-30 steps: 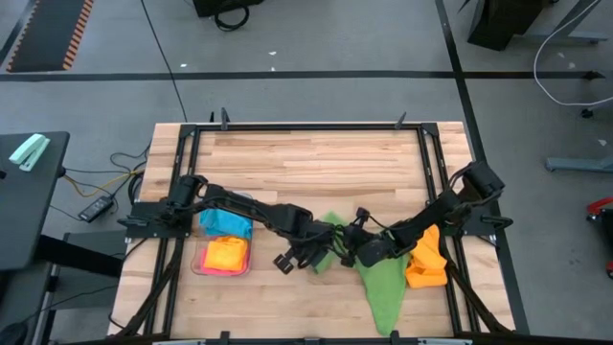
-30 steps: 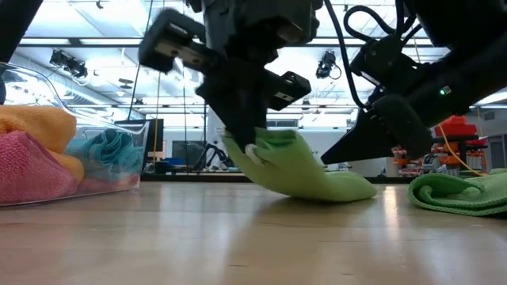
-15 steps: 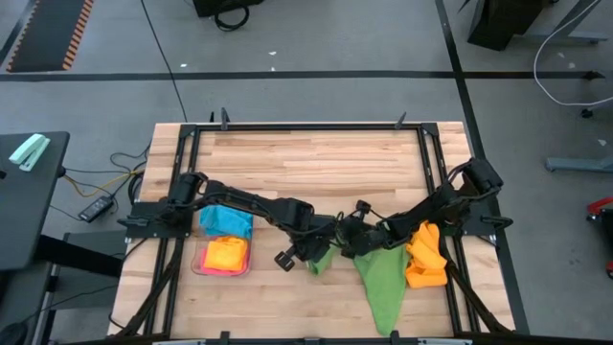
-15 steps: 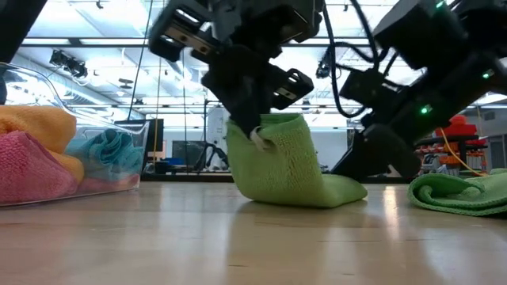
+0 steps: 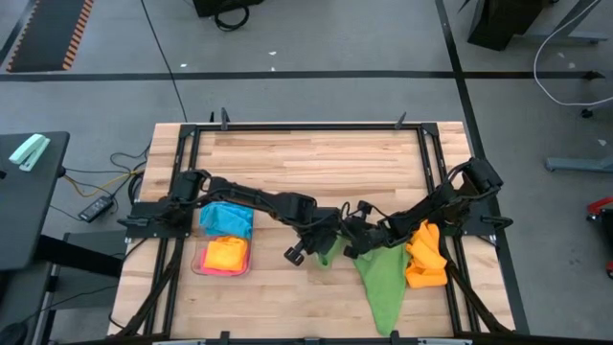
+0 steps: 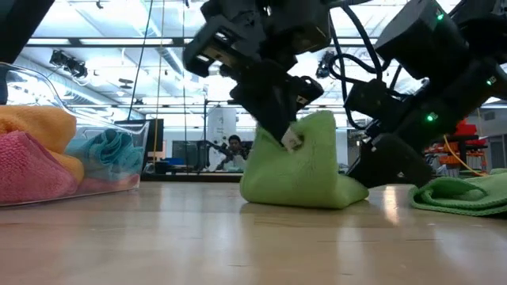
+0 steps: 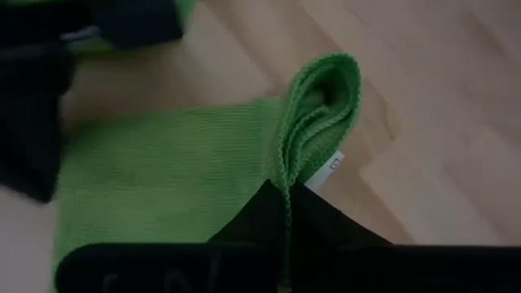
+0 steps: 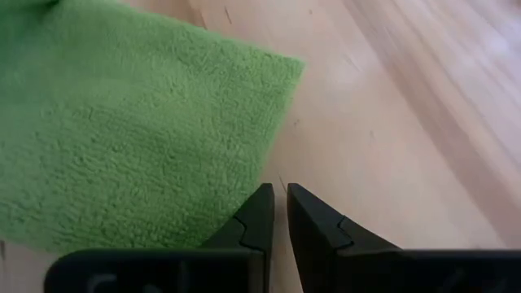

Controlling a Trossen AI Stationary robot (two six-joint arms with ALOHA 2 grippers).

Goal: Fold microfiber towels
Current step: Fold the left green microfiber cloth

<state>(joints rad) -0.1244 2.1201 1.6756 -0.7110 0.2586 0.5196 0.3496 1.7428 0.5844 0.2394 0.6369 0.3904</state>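
Observation:
A green microfiber towel (image 5: 383,278) lies on the wooden table, right of the middle, reaching toward the near edge. My left gripper (image 5: 326,244) is shut on the corner of another green towel to its left, which stands raised in a fold (image 6: 305,162). My right gripper (image 5: 359,240) comes in low from the right, just behind that fold. Its fingers (image 8: 262,210) are shut, with nothing between them, over bare wood at the towel's edge (image 8: 269,122). An orange towel (image 5: 426,257) lies bunched on the table under the right arm. My left gripper pinches that other green towel's doubled-over corner (image 7: 286,175) between its two fingers, several layers, beside a small white label (image 7: 334,163). The fingers slant down from the left. The corner stands lifted (image 6: 317,134) while the rest of the towel lies on the table. My right gripper stands at the towel's edge; I cannot tell whether it touches.
A clear plastic tray (image 5: 199,259) at the left holds a blue towel (image 5: 227,220) and an orange one (image 5: 225,254); a pink one (image 6: 24,170) shows there too. The right-hand green towel (image 6: 459,194) lies at the low view's right. Bare wood (image 5: 306,163) fills the far half.
My left gripper has carried the pinched corner toward the table's right edge. The raised part of the towel has gone from slanting low to standing upright and doubling over the part on the table. My right gripper has shifted slightly toward the far edge and tipped, staying low.

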